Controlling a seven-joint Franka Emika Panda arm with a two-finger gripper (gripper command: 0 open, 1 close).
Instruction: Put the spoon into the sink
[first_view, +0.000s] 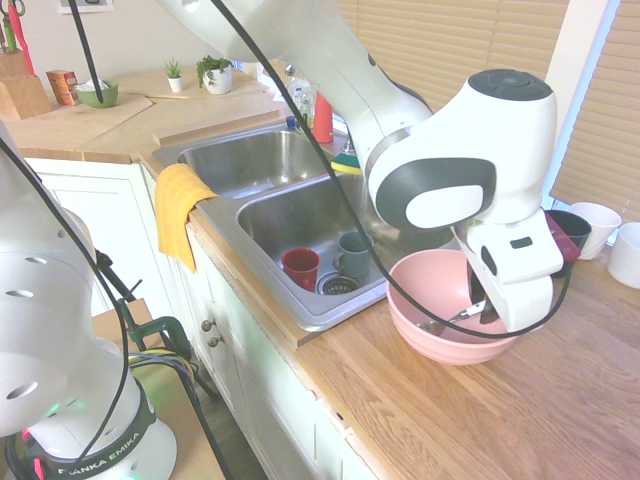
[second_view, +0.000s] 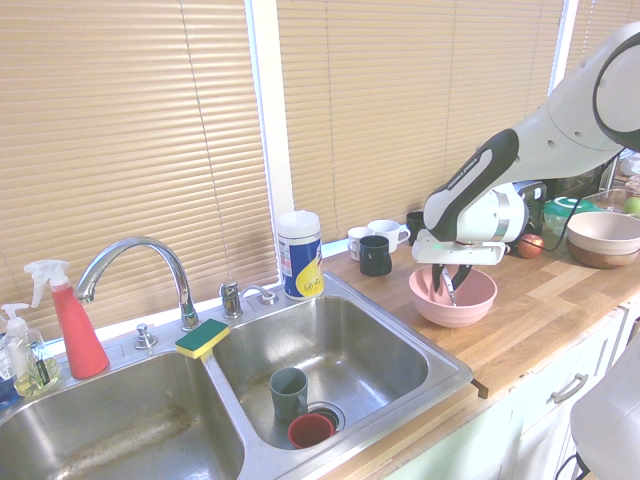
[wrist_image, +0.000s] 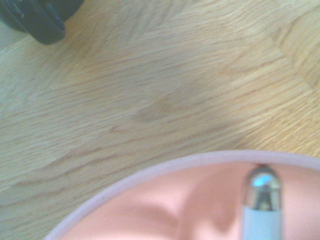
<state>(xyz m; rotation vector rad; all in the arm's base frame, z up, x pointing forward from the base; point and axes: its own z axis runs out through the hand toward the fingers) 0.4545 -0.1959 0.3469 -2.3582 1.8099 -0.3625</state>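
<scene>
Gripper (second_view: 452, 287) down inside pink bowl (first_view: 432, 280), fingers narrow around the spoon (first_view: 452, 319); firm contact unclear. Spoon rests in the bowl, light, stiff, probably slick metal; best pinched mid-handle. Sink (second_view: 390, 385) lies right beside the bowl, holding two cups.

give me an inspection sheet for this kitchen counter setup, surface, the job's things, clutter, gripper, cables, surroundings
Surface: wooden countertop, bare in front of the bowl.
Job's things: small metal spoon with white handle in the pink round bowl; double-basin stainless steel sink holds a red cup and a grey-green mug.
Clutter: yellow-green sponge, red spray bottle, wipes canister, yellow cloth over the sink's edge.
Gripper: white two-finger gripper lowered into the bowl at the spoon; grasp unclear.
Cables: black cable draped along the arm.
Surroundings: closed blinds, chrome faucet.
</scene>
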